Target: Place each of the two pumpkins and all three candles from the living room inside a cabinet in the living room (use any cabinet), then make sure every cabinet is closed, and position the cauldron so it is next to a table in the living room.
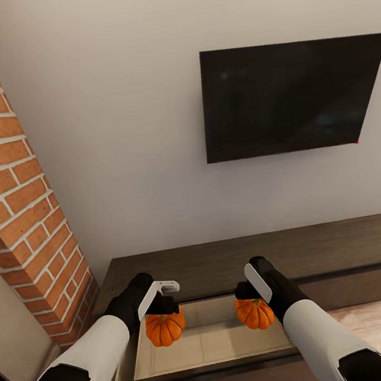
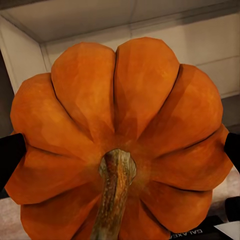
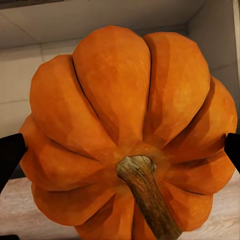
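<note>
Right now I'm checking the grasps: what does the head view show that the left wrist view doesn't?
Head view alone: the TV, brick column, right gripper with the right pumpkin, and the cabinet's dark top. Left wrist view alone: the stem close up. Both: the left pumpkin in the left gripper over the pale interior.

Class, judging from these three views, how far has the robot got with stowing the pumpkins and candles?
Done: the cabinet looks open, pale interior showing. In hand: the left gripper holds one pumpkin and the right gripper the other pumpkin, both hanging over the opening. Left: release both pumpkins inside, fetch three candles, close the cabinets, place the cauldron.
</note>
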You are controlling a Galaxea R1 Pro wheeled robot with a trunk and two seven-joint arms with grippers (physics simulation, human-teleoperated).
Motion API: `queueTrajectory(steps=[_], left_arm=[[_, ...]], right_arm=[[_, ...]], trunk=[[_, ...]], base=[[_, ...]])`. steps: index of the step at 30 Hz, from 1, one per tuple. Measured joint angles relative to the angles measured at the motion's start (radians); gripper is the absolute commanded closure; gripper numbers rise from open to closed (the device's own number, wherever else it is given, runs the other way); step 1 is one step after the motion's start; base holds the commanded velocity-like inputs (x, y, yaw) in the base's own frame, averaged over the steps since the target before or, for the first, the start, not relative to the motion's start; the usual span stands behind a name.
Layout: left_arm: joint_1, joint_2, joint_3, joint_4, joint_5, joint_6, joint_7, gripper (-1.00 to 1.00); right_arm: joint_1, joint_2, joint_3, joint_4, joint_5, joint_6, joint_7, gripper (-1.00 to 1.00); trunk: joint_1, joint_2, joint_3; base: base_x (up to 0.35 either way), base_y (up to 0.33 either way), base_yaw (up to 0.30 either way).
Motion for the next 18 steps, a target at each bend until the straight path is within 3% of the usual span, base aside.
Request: queueTrajectory(steps=[10,18], left_arm=[[0.0,0.0,0.0,0.001,0.0,0.0,0.0,1.0],[0.0,0.0,0.0,0.002,0.0,0.0,0.0,1.0]], right_arm=[[0.0,0.0,0.0,0.0,-0.001,0.0,0.001,1.0],[0.0,0.0,0.0,-0.003,-0.001,0.0,0.0,1.0]], trunk=[[0.0,0.0,0.0],[0.031,-0.056,-0.025]], base=[[0.0,0.0,0.0],[0.0,0.0,0.0]])
